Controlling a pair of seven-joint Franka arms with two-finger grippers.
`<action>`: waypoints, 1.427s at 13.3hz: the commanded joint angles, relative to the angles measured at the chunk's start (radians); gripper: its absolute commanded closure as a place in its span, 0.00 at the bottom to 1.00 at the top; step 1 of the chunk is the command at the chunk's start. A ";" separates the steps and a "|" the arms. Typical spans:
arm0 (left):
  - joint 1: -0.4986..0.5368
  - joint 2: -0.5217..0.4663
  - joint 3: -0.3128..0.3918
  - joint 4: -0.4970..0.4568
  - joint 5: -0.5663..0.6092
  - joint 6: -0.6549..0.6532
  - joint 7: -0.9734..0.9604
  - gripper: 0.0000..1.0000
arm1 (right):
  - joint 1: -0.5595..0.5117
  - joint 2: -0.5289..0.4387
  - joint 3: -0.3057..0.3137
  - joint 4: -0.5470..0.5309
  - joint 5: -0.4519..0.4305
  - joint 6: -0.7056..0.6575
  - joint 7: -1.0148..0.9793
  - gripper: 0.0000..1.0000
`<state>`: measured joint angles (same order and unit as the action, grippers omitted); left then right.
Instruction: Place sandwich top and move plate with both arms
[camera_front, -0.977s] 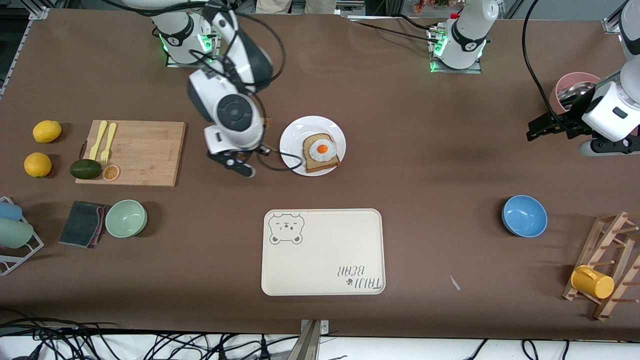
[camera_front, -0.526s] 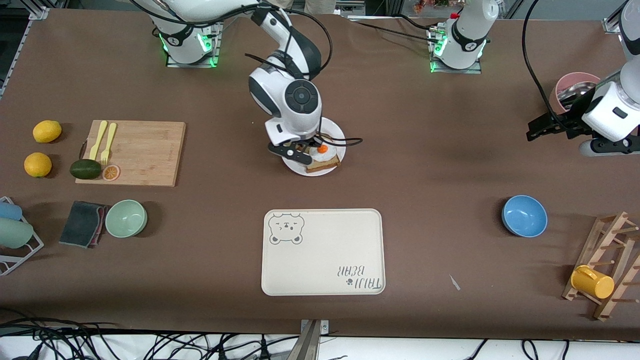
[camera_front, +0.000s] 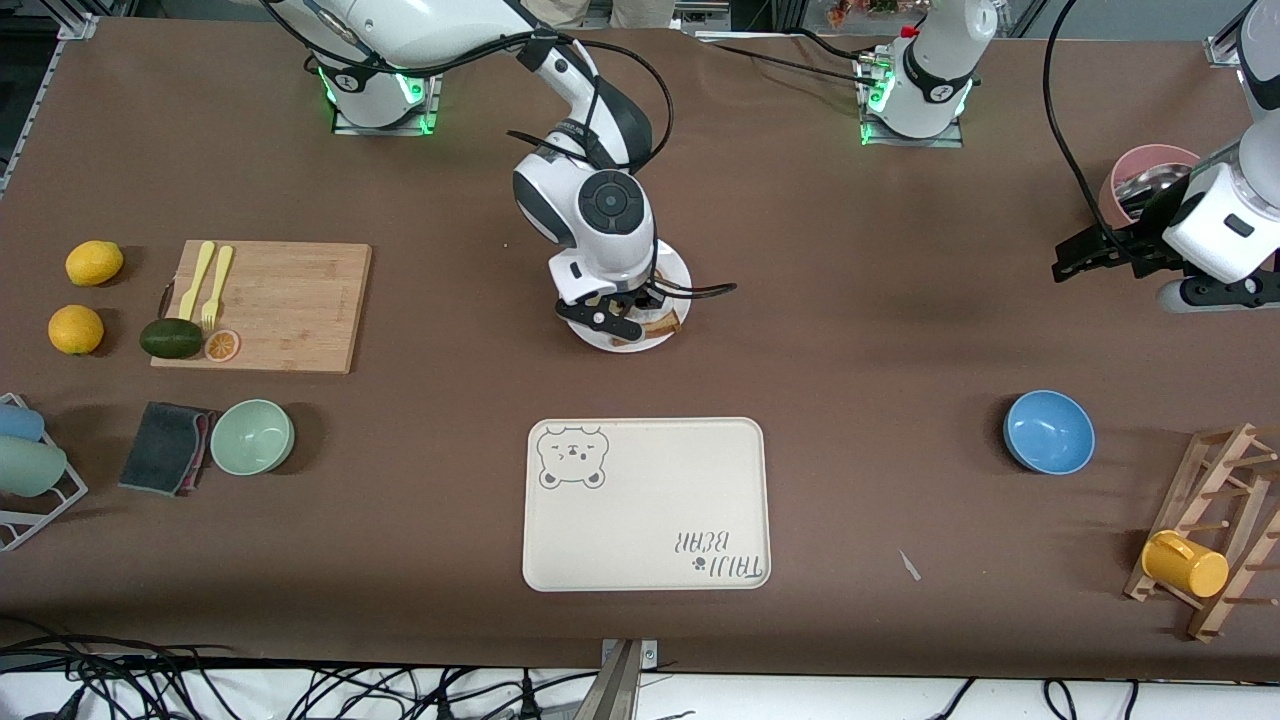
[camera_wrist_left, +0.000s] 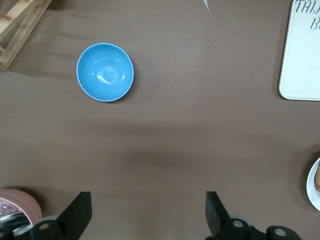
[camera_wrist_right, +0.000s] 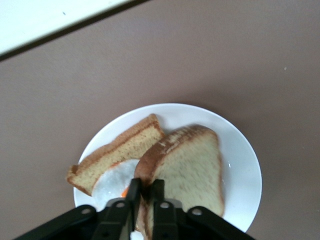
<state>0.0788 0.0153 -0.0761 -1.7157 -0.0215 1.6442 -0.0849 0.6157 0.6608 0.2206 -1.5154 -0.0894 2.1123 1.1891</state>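
Observation:
The white plate (camera_wrist_right: 246, 159) carries a bread slice with a fried egg (camera_wrist_right: 116, 178) on it. The sandwich top (camera_wrist_right: 192, 165), a plain speckled slice, hangs tilted over that slice and the plate. My right gripper (camera_wrist_right: 145, 186) is shut on its darker crust edge. In the front view the right gripper (camera_front: 622, 316) covers most of the plate (camera_front: 682, 268). My left gripper (camera_wrist_left: 148, 210) waits open with nothing between its fingers, above bare table at the left arm's end (camera_front: 1090, 255).
A cream bear tray (camera_front: 645, 505) lies nearer the front camera than the plate. A blue bowl (camera_front: 1048, 432) and a wooden rack with a yellow mug (camera_front: 1185, 565) are toward the left arm's end. A cutting board (camera_front: 265, 305) and green bowl (camera_front: 252, 436) sit toward the right arm's end.
My right arm swung from beside the cutting board to over the plate, bringing the sandwich top down above the egg slice. The left arm has not moved.

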 joint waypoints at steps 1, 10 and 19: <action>0.001 -0.009 -0.001 0.004 -0.021 -0.001 -0.012 0.00 | -0.004 0.000 -0.004 0.034 -0.019 -0.009 -0.005 0.00; 0.006 -0.011 -0.001 0.005 -0.021 -0.001 -0.010 0.00 | -0.236 -0.184 -0.023 0.034 0.060 -0.216 -0.317 0.00; 0.002 -0.008 -0.001 -0.028 -0.021 0.031 -0.010 0.00 | -0.399 -0.352 -0.308 0.034 0.217 -0.503 -1.023 0.00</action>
<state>0.0798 0.0177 -0.0761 -1.7249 -0.0215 1.6531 -0.0917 0.2134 0.3449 -0.0476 -1.4669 0.1039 1.6447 0.2726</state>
